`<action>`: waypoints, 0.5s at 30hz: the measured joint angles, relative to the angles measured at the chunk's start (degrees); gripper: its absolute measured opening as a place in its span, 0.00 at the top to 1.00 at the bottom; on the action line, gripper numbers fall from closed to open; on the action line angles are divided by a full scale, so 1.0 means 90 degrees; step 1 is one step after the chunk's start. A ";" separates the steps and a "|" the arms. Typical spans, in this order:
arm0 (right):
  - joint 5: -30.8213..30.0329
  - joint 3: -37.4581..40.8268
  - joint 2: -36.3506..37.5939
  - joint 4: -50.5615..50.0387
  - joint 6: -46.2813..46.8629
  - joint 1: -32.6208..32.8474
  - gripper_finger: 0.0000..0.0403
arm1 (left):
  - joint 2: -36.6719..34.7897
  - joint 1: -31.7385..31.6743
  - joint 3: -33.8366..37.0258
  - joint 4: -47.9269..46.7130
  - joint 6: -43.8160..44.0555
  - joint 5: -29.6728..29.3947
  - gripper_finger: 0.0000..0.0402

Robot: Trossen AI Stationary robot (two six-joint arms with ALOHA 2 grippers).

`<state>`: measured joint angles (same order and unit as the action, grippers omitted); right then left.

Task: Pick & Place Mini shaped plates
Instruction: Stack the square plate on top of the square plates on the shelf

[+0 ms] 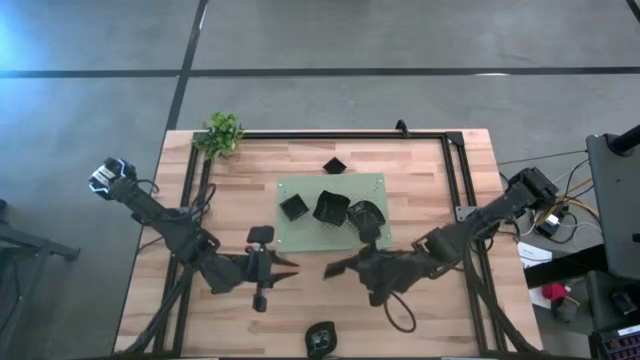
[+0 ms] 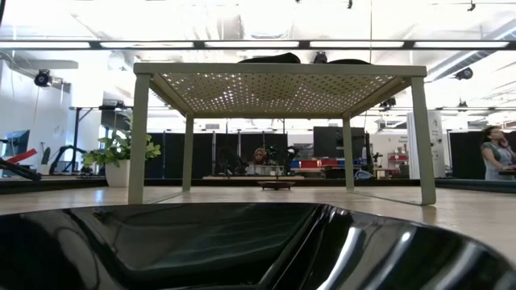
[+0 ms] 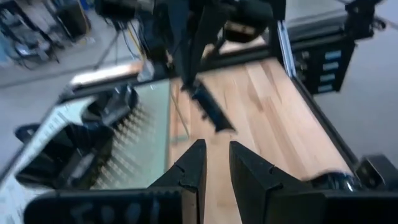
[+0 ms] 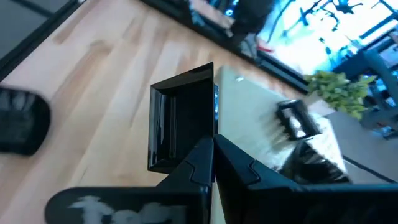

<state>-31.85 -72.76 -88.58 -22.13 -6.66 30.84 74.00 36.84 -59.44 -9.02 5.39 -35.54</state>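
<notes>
Plates are mostly on the green raised stand mid-table: three sit on it in the high view, a square one (image 1: 293, 207) toward the left arm's side, a bigger one (image 1: 331, 208) in the middle and a rounder one (image 1: 366, 213) toward the right arm's side. Another small plate (image 1: 334, 166) sits on the bare wood past the stand's far edge, and one more dark dish (image 1: 320, 339) is down at the near table edge, right in front of the low camera, where it fills the bottom of that view (image 2: 242, 250).

Right gripper (image 4: 213, 163) is the busy one. It hangs over the wood just off the stand's near edge, fingers pinched nearly together on the rim of a square plate (image 4: 180, 121), which is tipped up on edge, so you look into its open side from the wrist cam. From above, that plate is hard to pick out from the dark fingers (image 1: 335, 268).

Left gripper (image 3: 216, 163) is over the table near the stand's near-left corner, pointing at the right one. Its jaws are only a narrow gap apart with nothing between them, just wood showing through.

Little plant (image 1: 221, 134) sits at the far-left corner of the table.
</notes>
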 joint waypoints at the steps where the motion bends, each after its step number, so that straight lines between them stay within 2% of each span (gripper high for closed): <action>1: -0.0012 -0.0064 0.0000 0.0000 0.0000 -0.0054 0.98 | 0.0000 0.0000 -0.0007 0.0129 -0.0101 -0.0080 0.84; 7: -0.0874 -0.0268 -0.0041 -0.0004 -0.0007 -0.0348 0.98 | 0.0000 -0.0005 -0.0052 0.0475 -0.0305 -0.0887 0.84; 10: -0.0973 -0.0295 -0.0046 0.0053 -0.0009 -0.0502 0.98 | 0.0000 -0.0051 -0.0053 0.0590 -0.0305 -0.1265 0.84; 15: -0.0984 -0.0292 -0.0075 0.0328 -0.0073 -0.0699 0.98 | 0.0030 -0.0254 -0.0049 0.0647 -0.0227 -0.1396 0.84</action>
<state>-40.71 -75.40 -89.25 -19.17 -7.31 24.55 74.27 34.56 -59.89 -3.20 3.35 -48.11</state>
